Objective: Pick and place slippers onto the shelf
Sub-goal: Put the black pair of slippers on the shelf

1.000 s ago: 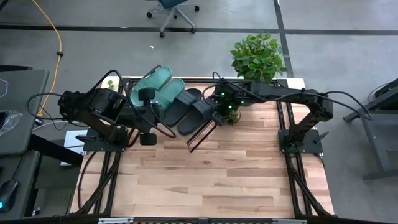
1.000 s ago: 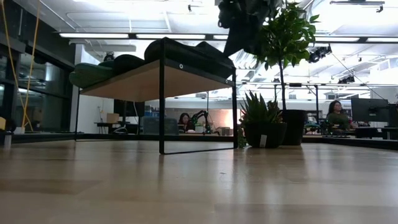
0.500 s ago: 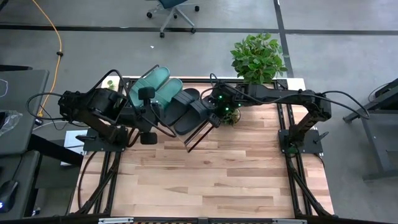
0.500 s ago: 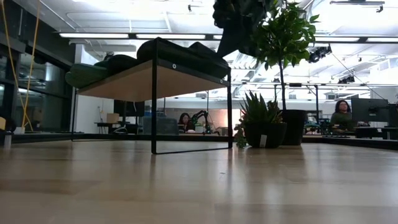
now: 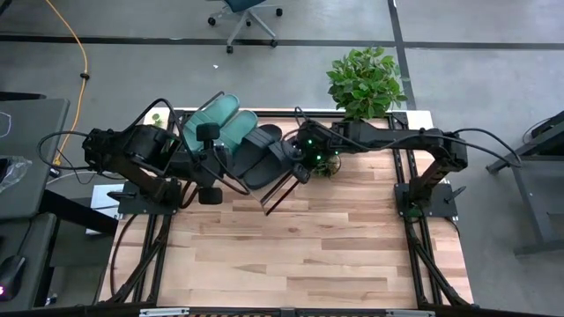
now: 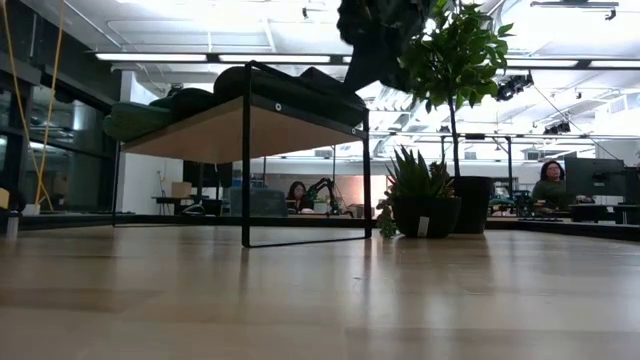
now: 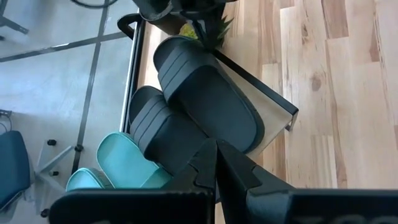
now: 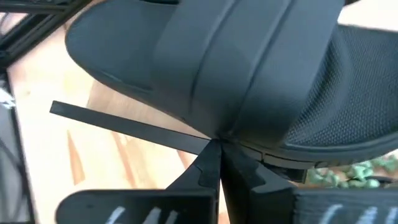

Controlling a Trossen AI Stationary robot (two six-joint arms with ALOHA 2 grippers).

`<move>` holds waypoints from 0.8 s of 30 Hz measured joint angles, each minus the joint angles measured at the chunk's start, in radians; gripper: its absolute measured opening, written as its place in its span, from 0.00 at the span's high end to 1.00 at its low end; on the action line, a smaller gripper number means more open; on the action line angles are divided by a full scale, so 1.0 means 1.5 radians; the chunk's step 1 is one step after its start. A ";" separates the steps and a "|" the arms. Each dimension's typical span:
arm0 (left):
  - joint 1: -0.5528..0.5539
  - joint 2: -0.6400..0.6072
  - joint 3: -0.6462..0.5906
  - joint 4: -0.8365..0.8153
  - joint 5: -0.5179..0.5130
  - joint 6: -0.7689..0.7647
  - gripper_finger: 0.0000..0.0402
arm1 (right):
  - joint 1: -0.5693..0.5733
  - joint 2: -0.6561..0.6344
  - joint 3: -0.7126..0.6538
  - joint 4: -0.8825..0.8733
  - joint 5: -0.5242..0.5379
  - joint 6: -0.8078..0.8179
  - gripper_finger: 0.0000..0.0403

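Observation:
The shelf [image 5: 267, 210], a slanted wood board in a black wire frame, stands on the table's far left-middle. On it lie two teal slippers [image 5: 220, 121] and two black slippers [image 5: 264, 154] side by side, soles down. My right gripper [image 5: 298, 167] reaches in from the right, shut, with its tips at the rightmost black slipper [image 8: 205, 56]. My left gripper [image 7: 216, 149] is shut and hangs above the black slippers [image 7: 205, 99] without touching them. My right gripper presses its shut fingertips [image 8: 214, 158] against the long outer edge of the rightmost black slipper's sole [image 8: 249, 140], where it crosses the shelf's black frame bar [image 8: 124, 121]. It comes slanting down from the table's right. The slipper lies flat on the board.
A small spiky plant [image 5: 330, 163] stands just right of the shelf, under my right arm. A big leafy potted plant [image 5: 366, 79] stands at the table's far edge. The table's near half [image 5: 291, 255] is bare wood. People sit in the room beyond [image 6: 545, 185].
My right gripper has moved toward the table's left edge, staying shut. The shelf with all its slippers has slid a little to the left along the table with it. The slippers keep their places on the board.

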 joint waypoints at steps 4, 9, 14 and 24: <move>0.000 0.000 0.000 0.000 0.000 0.000 1.00 | 0.027 -0.019 0.000 0.023 0.021 -0.003 1.00; 0.000 0.000 0.000 0.000 0.000 0.000 1.00 | 0.047 -0.043 -0.001 0.015 0.050 0.010 1.00; 0.000 0.000 0.000 0.000 0.000 0.005 1.00 | 0.045 -0.064 0.000 -0.026 0.140 0.029 1.00; 0.000 0.000 0.000 0.000 0.000 0.005 1.00 | -0.004 -0.058 -0.001 -0.045 0.108 0.029 1.00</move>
